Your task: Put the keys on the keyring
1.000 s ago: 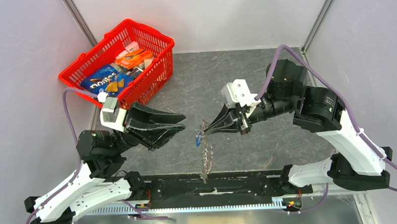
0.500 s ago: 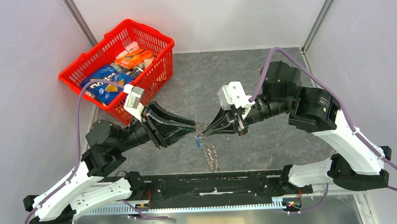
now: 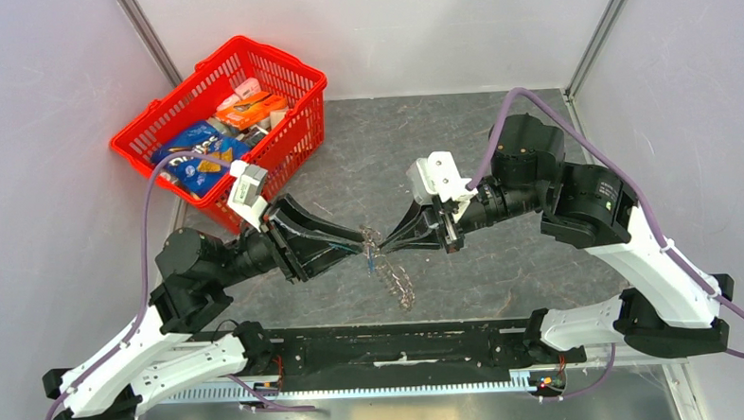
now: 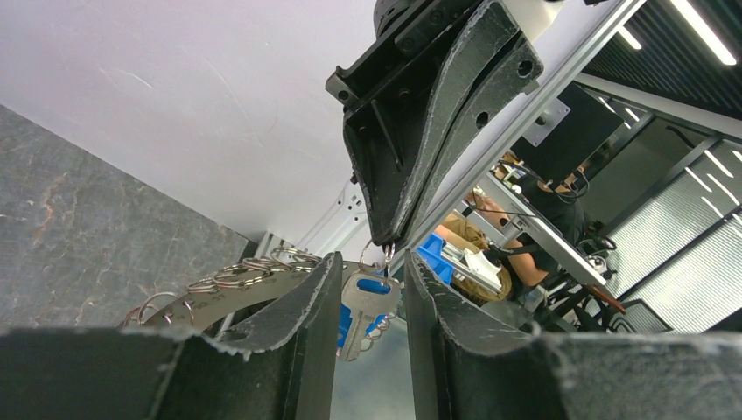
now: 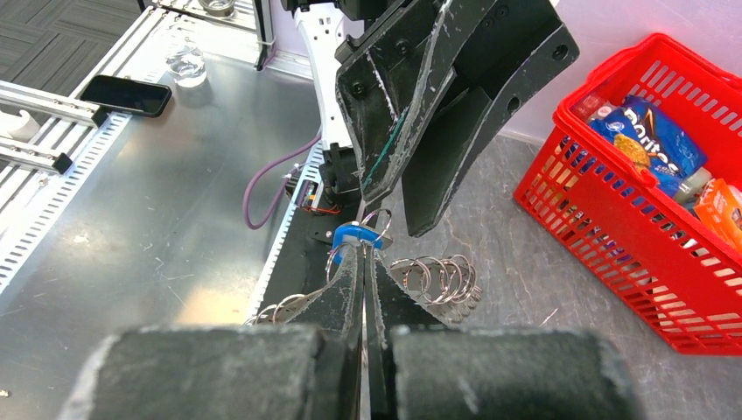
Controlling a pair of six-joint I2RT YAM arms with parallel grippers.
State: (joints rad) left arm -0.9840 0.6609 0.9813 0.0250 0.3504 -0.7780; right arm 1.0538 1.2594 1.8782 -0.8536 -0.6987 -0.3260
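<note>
Keys (image 3: 397, 285) hang in a chain, right of the red basket (image 3: 303, 128).
Right gripper (image 3: 381, 248) clamped on the ring (image 4: 386, 254) of the blue-headed key (image 4: 372, 302); left gripper (image 3: 362, 244) jaws apart around it.

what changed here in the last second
The left gripper swung right, away from the red plastic basket, until its open fingers flank the small blue-headed metal key. The dangling string of silvery metal rings swung its lower end rightwards. The right gripper stayed shut on that string's top end; the basket stayed put.

Basket (image 3: 285, 143): red lattice, tabletop's far-left corner. Tabletop (image 3: 499, 157): dark grey, marbled. Key (image 4: 372, 297): blue head, silvery blade. Keyrings (image 5: 437, 278): silvery.
</note>
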